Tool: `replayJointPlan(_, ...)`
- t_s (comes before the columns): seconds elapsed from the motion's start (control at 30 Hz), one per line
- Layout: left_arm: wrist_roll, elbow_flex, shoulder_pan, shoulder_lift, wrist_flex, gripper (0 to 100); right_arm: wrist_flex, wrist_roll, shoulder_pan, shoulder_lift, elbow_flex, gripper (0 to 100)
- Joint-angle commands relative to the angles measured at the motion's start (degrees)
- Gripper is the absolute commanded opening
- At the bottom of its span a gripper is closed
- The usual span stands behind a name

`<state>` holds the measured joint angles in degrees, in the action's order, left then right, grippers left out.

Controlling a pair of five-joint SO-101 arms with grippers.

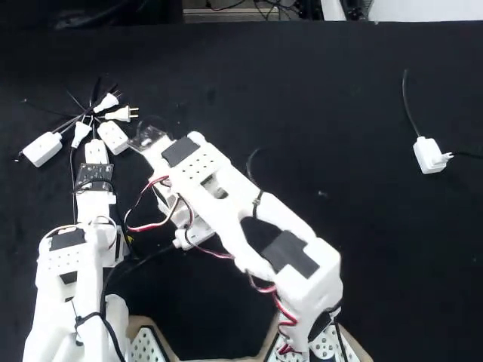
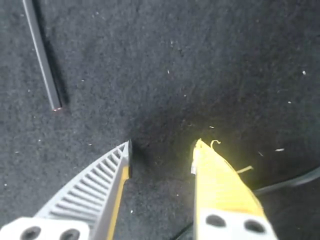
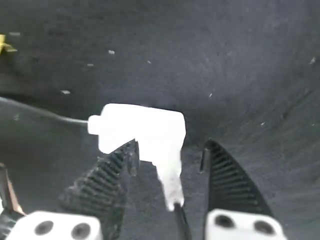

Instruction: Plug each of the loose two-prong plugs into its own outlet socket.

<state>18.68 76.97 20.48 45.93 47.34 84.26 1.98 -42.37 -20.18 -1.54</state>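
1. The left gripper [image 2: 162, 150] hangs with its jaws apart over bare black cloth [image 2: 210, 60], with nothing between them; one of its fingers [image 2: 220, 185] is faced in yellow tape, the other is ribbed white; a dark cord end [image 2: 42, 60] lies near, apart from both.
2. The right gripper [image 3: 170, 147] has its jaws spread to either side of a white block [image 3: 142, 125]; a narrow white stem runs from the block into the gap between the dark fingers [image 3: 107, 175]; whether either pad touches it cannot be told; the block is glared out, so plug or socket is unclear; a thin cord leaves one end.
3. In the high view one arm [image 1: 72, 256] rises from 7 o'clock with its tip over a small white piece [image 1: 96, 151]; the other arm [image 1: 249, 219] crosses from 5 o'clock to just beside the same cluster; which is left and which right cannot be told there; both bases are cut off at the 6 o'clock edge.
4. The cluster at 10 o'clock counts six white pieces; two pronged plugs [image 1: 108, 102] lie side by side at its far end, among black cords fanning outward; a square socket [image 1: 113, 136] sits just beside the crossing arm's tip; another block [image 1: 41, 148] lies at the 9 o'clock end.
5. A seventh piece, a socket block with a plug [image 1: 430, 156] in it, lies at 3 o'clock, well apart.
6. Open cloth runs from the centre to 3 o'clock and up to the 12 o'clock edge.
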Motion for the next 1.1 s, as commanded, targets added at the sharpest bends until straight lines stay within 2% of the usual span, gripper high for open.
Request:
replayJointPlan(0.0,-0.79,-0.31,2.24,0.44,-0.26,21,-0.44,5.63,-0.7,8.66,0.13,19.6)
replayJointPlan(0.13,-6.68,-2.51,7.96,0.44,-0.53,21,-0.53,15.65,-0.97,11.65,1.27,20.0)
replayJointPlan(0.33,-10.55,-4.0,11.74,0.44,-0.79,21,-1.32,31.82,-2.02,14.11,8.31,31.5)
replayJointPlan(0.43,-12.66,-4.62,13.58,0.44,-0.79,21,-6.07,38.07,-2.29,14.02,14.9,32.5)
replayJointPlan(0.6,-14.15,-5.23,15.6,0.44,-0.79,21,-17.49,41.49,-2.2,14.02,23.43,32.5)
replayJointPlan(0.83,-14.15,-5.23,15.16,0.44,-0.79,21,-25.14,43.25,-1.85,13.93,28.79,32.2)
replayJointPlan(0.9,-14.15,-5.23,15.16,0.44,-0.79,21,-25.23,42.99,-1.85,13.93,29.14,27.0)
replayJointPlan(1.03,-14.07,-5.14,15.16,0.44,-0.79,21,-25.41,40.35,-1.85,14.37,28.7,0.7)
replayJointPlan(1.07,-13.98,-5.14,15.16,0.44,-0.79,21,-25.14,38.68,-1.67,14.55,28.44,1.9)
